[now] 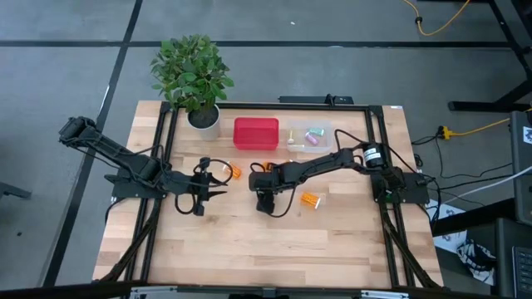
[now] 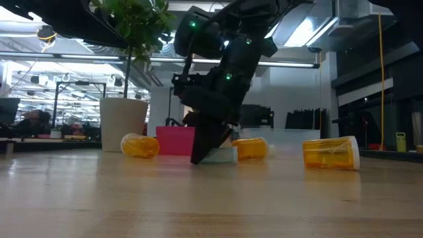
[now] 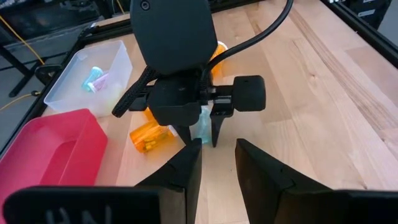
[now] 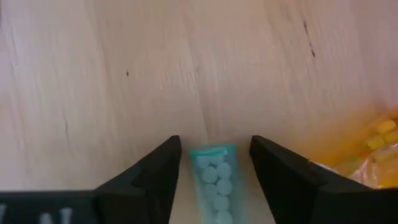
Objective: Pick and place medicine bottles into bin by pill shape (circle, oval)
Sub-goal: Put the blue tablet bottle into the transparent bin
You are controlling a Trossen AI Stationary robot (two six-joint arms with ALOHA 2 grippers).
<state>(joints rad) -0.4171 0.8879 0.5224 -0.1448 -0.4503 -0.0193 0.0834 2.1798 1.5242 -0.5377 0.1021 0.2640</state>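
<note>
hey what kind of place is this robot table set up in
Probably a robotics lab or open workshop. The wooden table stands on a bare grey floor with loose cables nearby, and the low view shows ceiling strip lights and workstations in the room beyond.

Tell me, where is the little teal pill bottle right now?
The teal bottle lies on the table near its middle, between the right claw's fingers, with an orange bottle beside it, in front of the red bin.
</note>
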